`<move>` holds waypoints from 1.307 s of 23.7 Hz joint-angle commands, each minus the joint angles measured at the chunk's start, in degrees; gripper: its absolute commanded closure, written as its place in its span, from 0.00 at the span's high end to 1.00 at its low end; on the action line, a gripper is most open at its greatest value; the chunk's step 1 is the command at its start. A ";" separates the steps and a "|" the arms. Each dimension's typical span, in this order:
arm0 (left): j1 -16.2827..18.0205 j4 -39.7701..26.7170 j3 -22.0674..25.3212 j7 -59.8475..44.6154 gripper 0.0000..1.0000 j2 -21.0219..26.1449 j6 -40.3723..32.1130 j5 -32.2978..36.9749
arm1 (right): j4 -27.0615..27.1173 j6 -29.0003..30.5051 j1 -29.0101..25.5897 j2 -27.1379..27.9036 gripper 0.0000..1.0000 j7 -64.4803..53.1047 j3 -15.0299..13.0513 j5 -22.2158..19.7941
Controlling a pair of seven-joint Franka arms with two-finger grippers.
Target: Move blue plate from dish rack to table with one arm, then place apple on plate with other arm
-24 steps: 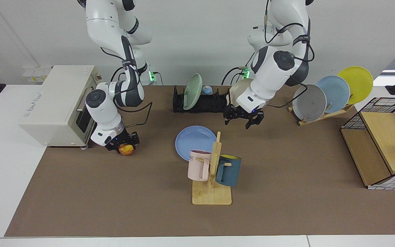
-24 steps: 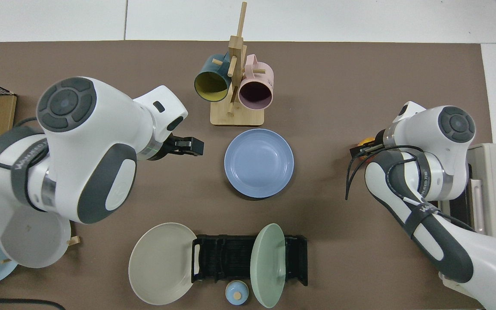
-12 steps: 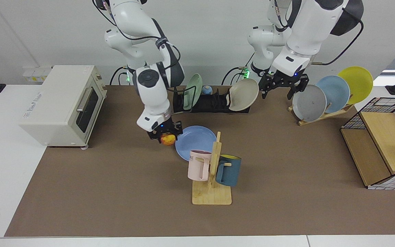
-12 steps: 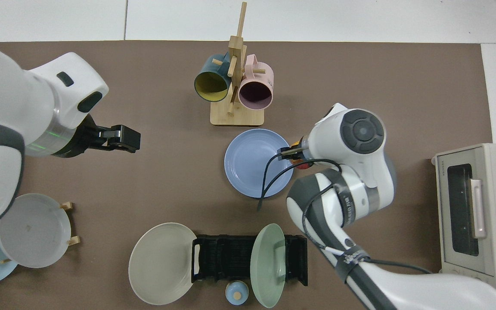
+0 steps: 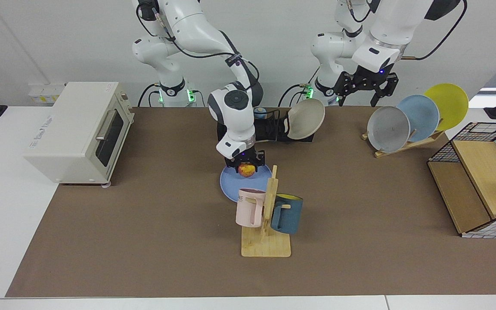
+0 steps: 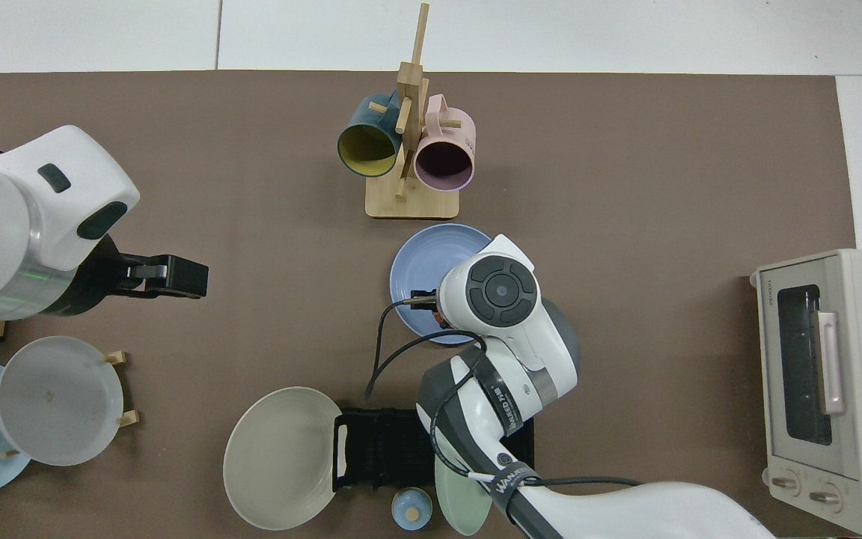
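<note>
- Since the earlier frame, the right gripper [image 5: 245, 164] has carried the apple [image 5: 246, 170] from beside the rim of the blue plate [image 5: 230, 183] to a position over the plate's interior.
- Right jaws: clamped on the apple, which sits between and just below the fingertips. In the top view the wrist hides the apple almost entirely.
- Blue plate: directly beneath the right jaws, lying flat on the table [image 5: 144, 241]. Its near rim is just beside the mug tree [image 5: 267, 224]; the dish rack [image 5: 269, 129] stands behind the jaws.
- Left gripper [image 5: 366, 86]: raised well above the table, jaws spread apart and empty, beside the wooden plate stand [image 5: 407, 144]. The left arm has moved up and aside.
- Open room: bare brown cover extends to both sides of the right jaws, bounded by the toaster oven [image 5: 75, 131] on one side and the wire-sided crate [image 5: 480, 181] on the other.
- Count: one apple; two mugs on the tree; two plates at the rack (beige, green); three on the stand (grey, pale blue, yellow).
</note>
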 commanded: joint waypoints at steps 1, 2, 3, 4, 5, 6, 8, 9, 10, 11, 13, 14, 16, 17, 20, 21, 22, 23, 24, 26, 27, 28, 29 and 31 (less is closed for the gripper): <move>1.00 -1.44 0.11 1.29 1.00 -1.41 0.76 -0.31 | -0.36 2.06 -0.64 -0.10 0.00 1.38 -0.10 -1.00; 0.91 -1.44 0.11 1.21 1.00 -1.42 0.67 -0.22 | -0.44 2.49 -0.72 -0.01 0.00 1.29 -0.10 -1.00; 0.91 -1.44 0.02 1.21 1.00 -1.42 0.59 -0.05 | -0.70 2.93 -0.99 -0.01 0.00 1.29 -0.10 -1.00; 0.83 -1.35 0.02 1.12 1.00 -1.50 0.32 0.04 | -0.79 3.29 -1.25 -0.01 0.00 1.29 -0.10 -0.91; 0.91 -1.35 0.02 1.12 1.00 -1.50 0.15 0.04 | -0.53 3.81 -1.25 0.25 0.00 1.29 -0.10 -0.39; 0.91 -1.35 0.02 1.12 1.00 -1.50 -0.03 0.04 | -0.01 4.17 -1.43 0.34 0.00 1.46 -0.10 -0.12; 0.91 -1.35 0.11 1.12 1.00 -1.68 -0.03 -0.05 | 0.08 4.43 -1.51 0.52 0.00 1.55 -0.10 -0.12; 0.91 -1.44 0.11 1.20 1.00 -1.68 -0.03 -0.05 | 0.00 4.95 -1.34 1.13 0.00 1.64 -0.01 -0.21; 0.91 -1.44 0.11 1.21 1.00 -1.68 -0.03 -0.05 | -0.18 5.66 -0.82 1.57 0.00 1.64 -0.10 -0.12; 0.91 -1.35 0.11 1.21 1.00 -1.68 -0.03 -0.22 | -0.35 6.10 -0.55 1.66 0.00 1.73 -0.10 -0.03; 1.00 -1.35 0.46 1.21 1.00 -1.68 -0.03 -0.57 | -0.44 6.10 -0.55 1.75 0.08 1.81 -0.10 -0.12; 1.17 -1.35 0.46 1.21 1.00 -1.68 -0.03 -0.58 | -0.70 6.19 -0.90 1.75 0.16 1.73 -0.10 -0.21; 1.26 -1.26 0.55 1.29 1.00 -1.68 -0.03 -0.58 | -0.88 6.28 -1.25 1.75 0.26 1.55 -0.10 -0.21; 1.53 -1.17 0.55 1.29 1.00 -1.59 0.23 -0.58 | -0.88 6.28 -1.16 1.75 0.39 1.64 -0.10 -0.21; 1.53 -0.47 0.63 1.29 1.00 -1.50 0.15 -0.58 | -0.71 6.02 -1.16 1.75 1.00 1.73 -0.19 -0.29; 1.53 -0.47 0.63 1.29 1.00 -1.59 0.06 -0.58 | -0.53 5.84 -1.08 1.75 1.00 1.81 -0.19 -0.56; 1.53 -0.47 0.63 1.21 1.00 -1.59 -0.03 -0.49 | -0.10 5.49 -0.99 1.75 1.00 1.81 -0.45 -0.64; 1.53 -0.47 0.55 1.21 1.00 -1.59 -0.03 -0.40 | 0.17 5.31 -0.90 1.58 1.00 1.81 -0.80 -0.65; 1.53 -0.47 0.55 1.21 1.00 -1.59 -0.03 -0.14 | 0.61 4.79 -1.16 1.23 1.00 1.64 -0.98 -0.82; 1.53 -0.47 0.55 1.03 1.00 -1.68 -0.03 0.13 | 2.45 2.34 -2.65 0.35 1.00 0.94 -1.77 -1.17; 1.61 -0.47 0.55 1.03 1.00 -1.68 -0.03 0.22 | 3.41 0.76 -3.44 -0.35 1.00 0.59 -1.95 -1.26; 1.62 -0.47 0.55 1.03 1.00 -1.68 -0.03 0.22 | 4.21 -0.74 -4.15 -0.88 1.00 -0.03 -2.03 -1.35; 1.62 -0.47 0.63 1.03 1.00 -1.68 -0.03 0.22 | 4.74 -2.15 -4.94 -1.84 1.00 -1.34 -2.21 -1.61; 1.62 -0.47 0.63 1.03 1.00 -1.68 -0.03 0.22 | 5.36 -4.43 -7.48 -4.21 1.00 -5.02 -2.12 -2.75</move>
